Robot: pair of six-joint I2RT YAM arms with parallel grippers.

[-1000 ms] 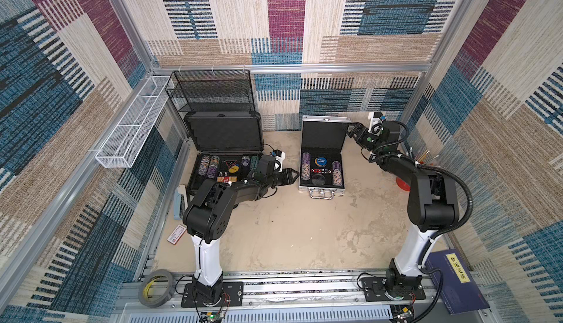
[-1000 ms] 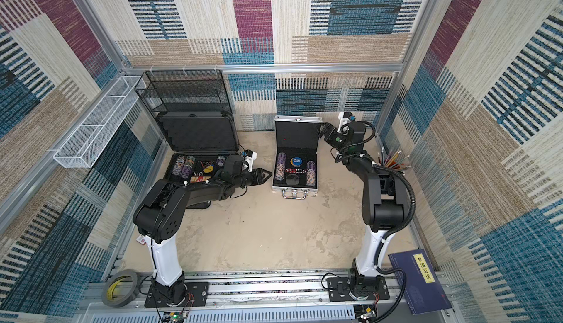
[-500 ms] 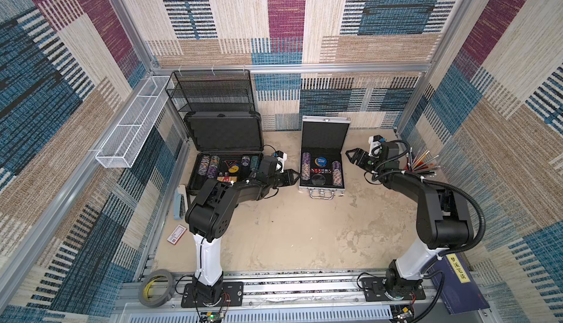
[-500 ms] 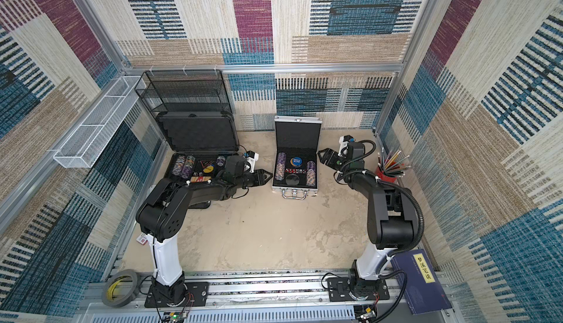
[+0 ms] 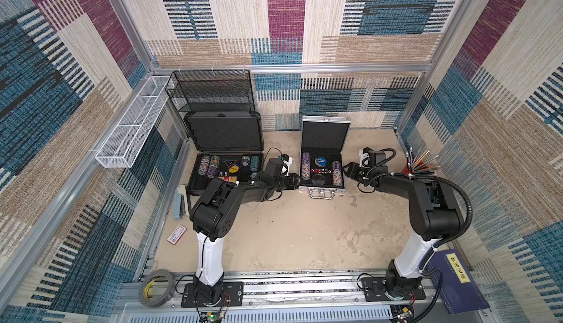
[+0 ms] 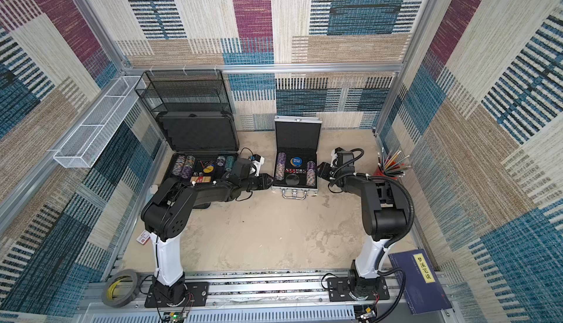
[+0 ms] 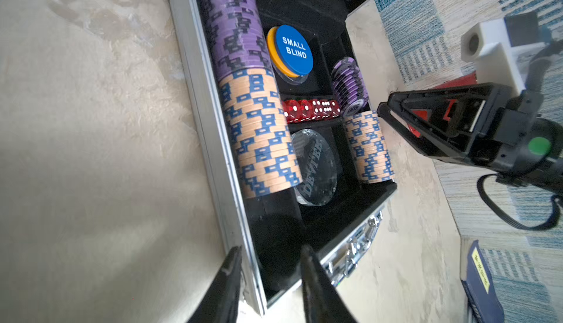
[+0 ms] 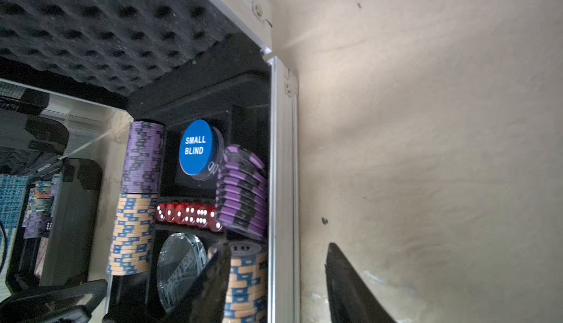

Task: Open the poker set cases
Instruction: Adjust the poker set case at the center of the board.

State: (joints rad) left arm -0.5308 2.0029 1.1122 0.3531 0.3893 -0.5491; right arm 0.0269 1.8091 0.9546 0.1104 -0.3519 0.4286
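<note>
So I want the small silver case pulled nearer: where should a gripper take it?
By the chrome handle on the front wall of the silver case, coming from the robot's side: it juts out toward the bases, while the upright lid blocks the back.

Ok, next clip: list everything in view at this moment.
large case: one, dark grey, open, back left
small case: one, silver, open, back centre
chip stacks: several, purple and orange-blue, in both cases
button: one, blue, small case
dice: a row, red, small case
clear disc: one, small case
mesh rack: one, black, behind large case
wire basket: one, white, left wall
pencils: a bunch, mixed, right wall
book: one, dark blue, front right
tape roll: one, grey, front left
card: one, red-white, left edge
pale blue object: one, left edge, unclear
left gripper: open, astride small case's left wall
right gripper: open, astride its right wall
</note>
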